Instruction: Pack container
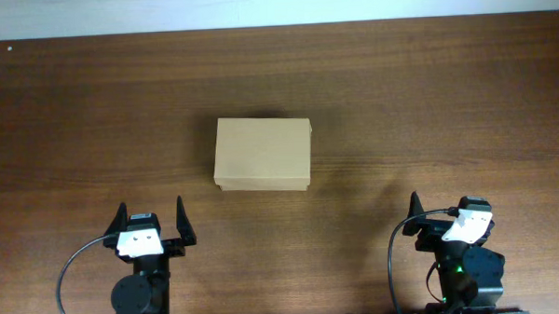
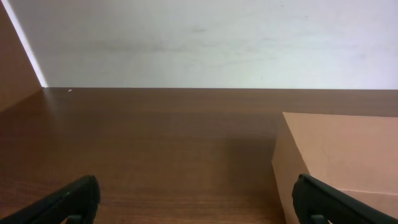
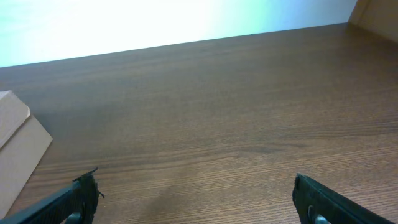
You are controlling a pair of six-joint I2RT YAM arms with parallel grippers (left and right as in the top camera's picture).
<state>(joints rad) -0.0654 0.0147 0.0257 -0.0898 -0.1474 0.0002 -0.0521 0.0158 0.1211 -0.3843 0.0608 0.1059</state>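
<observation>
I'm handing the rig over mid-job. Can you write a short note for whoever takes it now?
Left tool: open, empty, at the near edge of the table, apart from the box.
Right tool: open, empty, also at the near edge, further from the box.
Cardboard box: mid-table, lying flat, flap lid shut, nearer the left tool.
Done: no packing step shows. Neither tool is touching the box.
Left: open the flap, load the box and close it. No items to pack are in view, so find out what goes in first.
</observation>
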